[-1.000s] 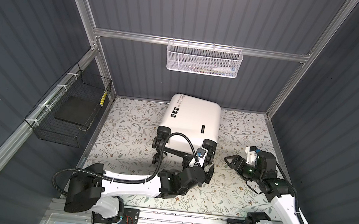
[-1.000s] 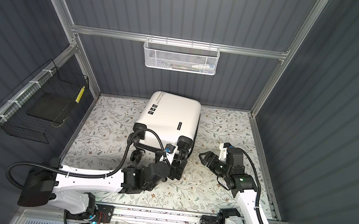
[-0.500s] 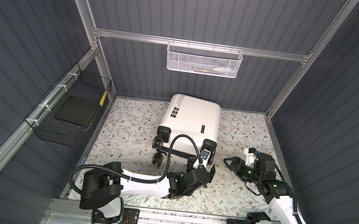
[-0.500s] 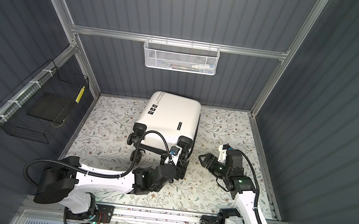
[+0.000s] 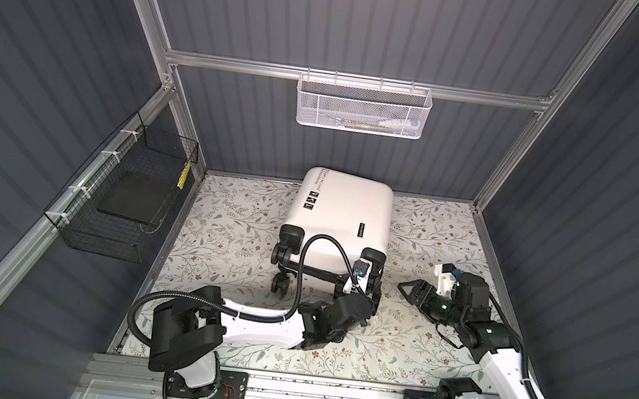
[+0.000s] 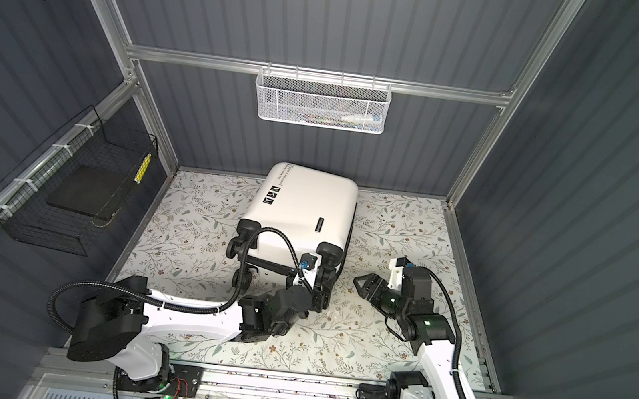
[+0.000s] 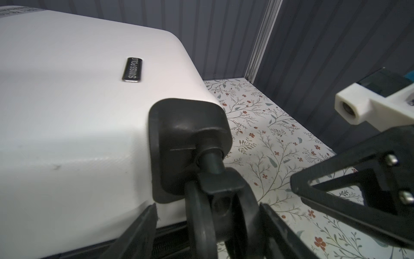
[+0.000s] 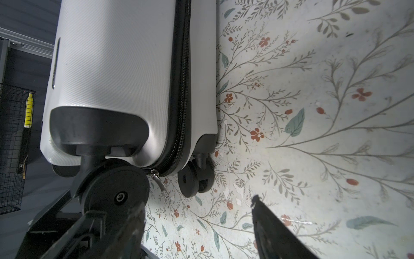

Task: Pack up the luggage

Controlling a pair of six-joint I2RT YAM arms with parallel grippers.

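Left gripper (image 5: pixel 366 284) jaws open, straddling suitcase (image 5: pixel 343 212) wheel (image 7: pixel 219 215); centre wheel before closing. Right gripper (image 5: pixel 410 292) jaws open, empty, near zipper pull (image 8: pixel 160 183).

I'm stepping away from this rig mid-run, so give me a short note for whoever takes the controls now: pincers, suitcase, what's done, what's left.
Left pincer: open, jaws straddling a black caster wheel of the small white hard-shell suitcase; no firm grip visible.
Right pincer: open, empty, beside the suitcase's wheel end, apart from it.
Suitcase: lying flat on the floral tabletop, wheels toward the robot, black zipper band shut.
Done: nothing visibly packed.
Left: probably open the suitcase, load it, zip it again.
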